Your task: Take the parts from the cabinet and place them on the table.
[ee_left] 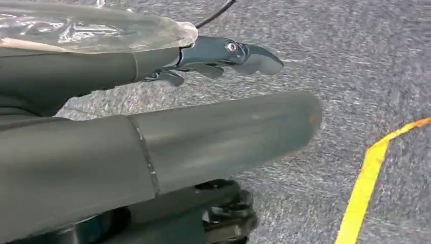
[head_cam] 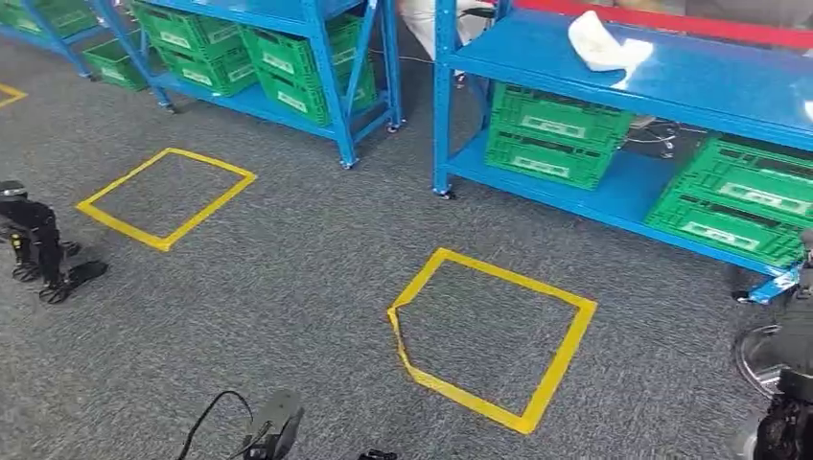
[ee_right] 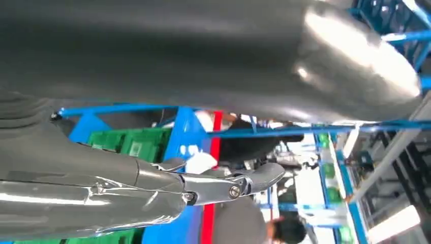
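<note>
1. Green crates (head_cam: 548, 134) sit stacked on the lower shelf of the blue rack (head_cam: 614, 192) ahead of us; more green crates (head_cam: 288, 57) fill a second blue rack (head_cam: 326, 86) further off. We cannot see what is inside any of them.
2. A white bag-like item (head_cam: 602, 46) lies on the upper shelf of the nearer rack, well apart from both hands; whether it is one of the parts we cannot tell.
3. Left hand (ee_left: 213, 58): fingers (ee_left: 254, 56) extended out over the carpet, thumb (ee_left: 228, 137) apart from them, nothing between them. A clear plastic film (ee_left: 91, 28) covers the back of the hand.
4. Right hand (ee_right: 218, 185): fingers (ee_right: 262, 175) stretched straight, thumb (ee_right: 305, 61) apart, nothing held. Beyond the fingertips we see blue rack frames and a green crate (ee_right: 129, 145).
5. Floor: grey carpet (head_cam: 288, 287) with two yellow tape squares, one (head_cam: 489, 335) in front of the nearer rack, another (head_cam: 165, 196) further off. Yellow tape (ee_left: 366, 183) also lies on the carpet beyond the left fingertips.
6. A person (ee_right: 284, 231) stands beyond the right fingers.
</note>
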Robot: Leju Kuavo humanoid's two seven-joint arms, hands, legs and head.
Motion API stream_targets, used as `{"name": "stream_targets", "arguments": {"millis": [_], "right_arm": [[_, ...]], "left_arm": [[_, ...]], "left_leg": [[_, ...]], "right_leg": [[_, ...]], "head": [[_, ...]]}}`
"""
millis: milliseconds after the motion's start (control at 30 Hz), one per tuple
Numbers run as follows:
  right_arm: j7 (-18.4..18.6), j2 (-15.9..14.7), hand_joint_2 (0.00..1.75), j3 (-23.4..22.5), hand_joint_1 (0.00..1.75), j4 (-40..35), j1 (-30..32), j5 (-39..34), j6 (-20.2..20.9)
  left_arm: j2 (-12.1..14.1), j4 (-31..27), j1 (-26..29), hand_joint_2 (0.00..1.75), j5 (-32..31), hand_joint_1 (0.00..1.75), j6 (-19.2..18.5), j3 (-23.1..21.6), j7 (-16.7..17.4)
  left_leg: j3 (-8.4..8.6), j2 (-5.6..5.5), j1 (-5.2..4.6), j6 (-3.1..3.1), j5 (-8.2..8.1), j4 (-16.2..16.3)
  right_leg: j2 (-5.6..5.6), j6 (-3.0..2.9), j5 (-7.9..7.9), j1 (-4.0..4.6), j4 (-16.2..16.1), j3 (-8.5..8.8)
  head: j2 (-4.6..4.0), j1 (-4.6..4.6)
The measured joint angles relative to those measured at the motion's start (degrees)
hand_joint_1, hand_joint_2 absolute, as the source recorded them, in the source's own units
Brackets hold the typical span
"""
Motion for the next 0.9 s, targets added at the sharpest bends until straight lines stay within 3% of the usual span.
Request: {"name": "stream_targets", "arguments": {"millis": [33,67,100,133,167,200,233,267,300,333,400,433,467,533,567,600,633,667,733,767,800,833,900], "right_arm": [[0.0,0.04,0.0,0.0,0.0,0.0,0.0,0.0,0.0],[0.0,0.09,0.0,-0.02,0.0,0.0,0.0,0.02,0.0],[0.0,0.11,0.0,-0.04,0.0,0.0,0.02,0.09,-0.02],[0.02,0.11,0.0,-0.07,0.0,0.0,0.1,0.09,-0.07],[0.02,0.11,0.0,-0.11,0.0,0.0,0.15,0.13,-0.07],[0.02,0.11,0.0,-0.11,0.0,-0.02,0.34,0.17,-0.09],[0.02,0.11,0.0,-0.17,0.0,-0.06,0.52,0.2,-0.09],[0.02,0.11,0.0,-0.33,0.0,-0.07,0.74,0.2,-0.09],[0.0,0.11,0.0,-0.46,0.0,-0.13,0.65,0.22,-0.11],[0.0,0.11,0.0,-0.55,0.0,-0.15,0.64,0.24,-0.11],[0.04,0.11,0.0,-0.57,0.0,-0.15,0.92,0.22,-0.11],[0.04,0.11,0.0,-0.61,0.0,-0.15,0.97,0.22,-0.11],[0.04,0.11,0.0,-0.65,0.0,-0.15,1.0,0.22,-0.11],[0.04,0.11,0.0,-0.72,0.0,-0.15,0.98,0.22,-0.11],[0.04,0.11,0.0,-0.81,0.0,-0.22,0.98,0.22,-0.11],[0.02,0.11,0.0,-0.87,0.0,-0.24,0.81,0.22,-0.11],[0.09,0.11,0.0,-0.87,0.0,-0.26,0.83,0.22,-0.11],[0.04,0.11,0.0,-0.94,0.0,-0.28,0.87,0.22,-0.11],[0.02,0.11,0.0,-1.01,0.0,-0.33,1.01,0.22,-0.15],[0.04,0.11,0.0,-1.01,0.0,-0.46,1.08,0.22,-0.13],[-0.02,0.11,0.0,-1.03,0.0,-0.57,0.93,0.24,-0.15],[0.04,0.11,0.0,-1.03,0.0,-0.55,0.84,0.24,-0.15],[0.02,0.11,0.0,-1.01,0.0,-0.55,0.92,0.24,-0.13]], "left_arm": [[0.0,0.0,-0.06,0.0,-0.09,0.0,0.0,0.0,-0.11],[0.09,0.0,-0.12,0.0,-0.28,0.0,0.0,0.0,-0.28],[0.31,0.0,-0.19,0.0,-0.44,0.0,0.0,0.0,-0.37],[0.24,0.0,-0.3,0.0,-0.59,0.0,0.0,0.0,-0.46],[0.17,0.0,-0.39,0.0,-0.63,0.0,0.0,0.0,-0.46],[0.13,0.0,-0.47,0.0,-0.72,0.0,0.0,0.0,-0.46],[0.04,0.0,-0.64,0.0,-0.79,0.0,0.0,-0.02,-0.48],[0.02,0.0,-0.83,0.0,-0.81,0.0,0.0,-0.02,-0.53],[0.04,0.0,-0.87,0.0,-0.83,0.0,0.0,-0.02,-0.59],[0.07,0.0,-0.86,0.0,-0.83,0.0,0.0,-0.02,-0.59],[0.07,0.0,-0.69,0.0,-0.83,0.0,0.0,-0.02,-0.59],[0.07,0.0,-0.68,0.0,-0.81,0.0,0.0,-0.02,-0.59],[0.05,0.0,-0.69,0.0,-0.83,0.0,0.0,-0.02,-0.59],[-0.07,0.0,-0.76,0.0,-0.83,0.0,0.0,-0.02,-0.59],[-0.09,0.0,-0.79,0.0,-0.83,0.0,0.0,-0.02,-0.59],[-0.07,0.0,-0.8,0.0,-0.83,0.0,0.0,-0.02,-0.59],[-0.09,0.0,-0.85,0.0,-0.83,0.0,0.0,-0.02,-0.59],[-0.06,0.0,-0.88,0.0,-0.83,0.0,0.0,-0.04,-0.59],[-0.09,0.0,-0.98,0.0,-0.83,0.0,0.0,-0.04,-0.59],[-0.07,0.0,-1.13,0.0,-0.83,0.0,0.0,-0.02,-0.59],[-0.04,0.0,-1.18,0.0,-0.83,0.0,0.0,-0.04,-0.59],[-0.07,0.0,-1.16,0.0,-0.83,0.0,0.0,-0.04,-0.59],[-0.07,0.0,-0.89,0.0,-0.83,0.0,0.0,-0.04,-0.59]], "left_leg": [[2.5,-0.94,-0.03,0.4,2.8,-5.52],[4.97,-3.0,-0.03,0.87,4.99,-10.79],[5.8,-5.1,0.14,1.16,4.61,-12.87],[5.72,-3.94,0.0,1.0,4.81,-13.03],[5.72,-3.52,-0.23,1.11,4.74,-12.98],[5.8,-3.02,-0.28,1.31,4.74,-12.95],[5.96,-2.35,0.0,1.75,5.03,-13.53],[6.18,-1.38,0.27,1.98,5.29,-14.19],[6.33,-1.0,0.24,2.24,5.38,-14.47],[6.36,-0.19,0.19,2.52,5.35,-14.53],[6.34,1.38,0.08,2.63,5.22,-14.48],[6.36,2.04,0.08,2.62,5.16,-14.46],[6.45,2.8,0.13,2.53,5.07,-14.44],[6.8,4.07,0.24,2.16,4.72,-14.31],[7.06,4.66,0.25,1.83,4.43,-14.09],[7.15,5.04,-0.05,1.5,4.2,-13.95],[7.03,5.58,-0.35,1.23,4.07,-13.6],[7.1,6.03,-0.39,1.05,4.06,-13.62],[7.5,7.53,-0.34,0.53,4.0,-13.8],[7.43,6.31,0.05,0.02,3.38,-13.35],[6.78,3.18,0.17,-0.25,1.89,-11.35],[4.79,1.23,0.22,-0.39,-0.68,-6.92],[-0.05,0.3,0.24,-0.65,-4.91,3.02]], "right_leg": [[0.78,0.01,0.01,0.0,0.0,0.11],[1.52,0.06,0.03,-0.02,0.0,0.16],[2.11,0.39,-0.03,0.29,0.21,-0.16],[2.79,0.63,0.09,-0.04,0.19,-0.32],[3.21,0.98,0.14,-0.19,0.13,-0.48],[3.87,1.38,0.35,-0.39,-0.21,-0.5],[4.52,1.82,0.43,-0.07,-0.33,-0.69],[2.71,1.85,-0.27,-0.14,0.44,-0.82],[-0.39,2.11,-2.13,0.26,2.99,-1.91],[-2.04,2.4,-4.65,0.15,7.5,-4.11],[-3.19,2.81,-8.64,-0.2,17.27,-8.64],[-3.36,2.98,-8.87,-0.32,19.22,-9.52],[-3.54,3.13,-7.61,-0.51,18.1,-8.95],[-4.61,3.22,-2.59,-0.73,8.78,-4.04],[-6.57,3.13,-0.04,-0.7,2.53,-0.64],[-8.74,3.23,-0.78,-0.16,-0.04,0.53],[-7.83,2.38,-0.41,-0.06,-0.26,0.44],[-7.15,2.12,-0.44,-0.03,-0.1,0.15],[-5.65,1.42,-0.3,0.08,-0.17,-0.08],[-5.12,0.85,0.07,-0.43,-0.63,0.29],[-4.62,0.62,0.2,-0.45,-0.68,0.25],[-4.1,0.43,0.31,-0.55,-0.67,0.13],[-2.84,0.19,0.4,-0.5,-0.65,-0.1]], "head": [[0.0,-0.02],[0.0,-0.11],[0.0,0.02],[0.0,0.09],[0.0,-0.02],[0.0,0.0],[0.0,0.04],[0.0,0.06],[0.0,0.57],[0.0,0.74],[0.0,0.74],[0.0,0.79],[0.0,0.79],[0.0,0.81],[0.0,0.81],[0.0,0.98],[0.0,0.96],[0.0,0.5],[0.0,0.52],[0.0,0.48],[0.0,0.3],[0.0,0.15],[0.0,-0.15]]}}
